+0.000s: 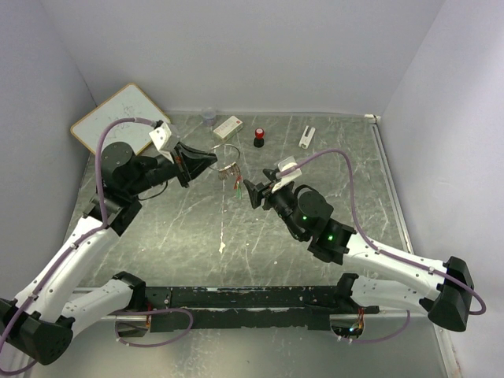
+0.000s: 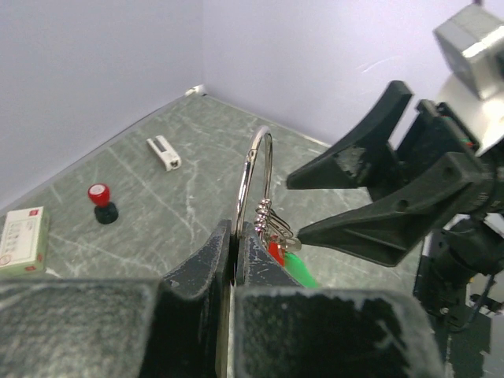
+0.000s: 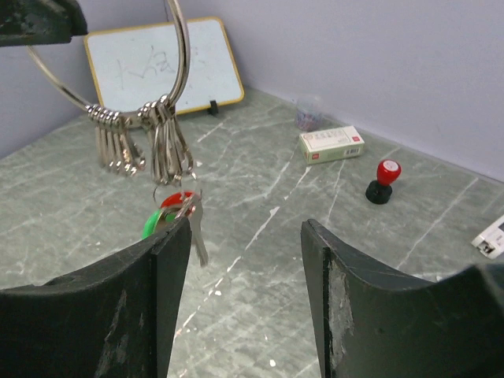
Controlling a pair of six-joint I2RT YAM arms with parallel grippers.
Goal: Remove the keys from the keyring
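Between the left jaws: the keyring (image 1: pixel 227 155) (image 2: pixel 256 181) (image 3: pixel 169 47), pinched at its side by closed jaws and reaching out beyond them, clear of the table (image 1: pixel 315 260).
Left jaws: closed tight on the ring's wire; nothing else is in them.
Under the ring, between the two pairs of jaws: the keys (image 1: pixel 236 185) (image 2: pixel 287 260) (image 3: pixel 177 209) hang in a bunch from small silver split rings (image 3: pixel 118 138) threaded on the big loop.
Key heads: a green one (image 3: pixel 153 224) and a red one (image 3: pixel 177 198), with a short silver blade pointing down beside them.
Right jaws: spread apart, holding nothing, tips aimed at the ring from the side opposite the left jaws.
Keys against the right jaws: in the right wrist view the bunch hangs just in front of one tip; whether it touches I cannot tell.
Beyond the right jaws, on the table: a white box (image 1: pixel 228 125) (image 3: pixel 331 144), a black stamp with a red cap (image 1: pixel 259 138) (image 3: pixel 382 181), a small white device (image 1: pixel 307 135) (image 2: pixel 164 152) and a small clear cup (image 1: pixel 208 116) (image 3: pixel 309 114), all well apart from the ring.
Behind the left jaws: a whiteboard (image 1: pixel 118 118) (image 3: pixel 161 67) with a wooden frame leans in the corner.
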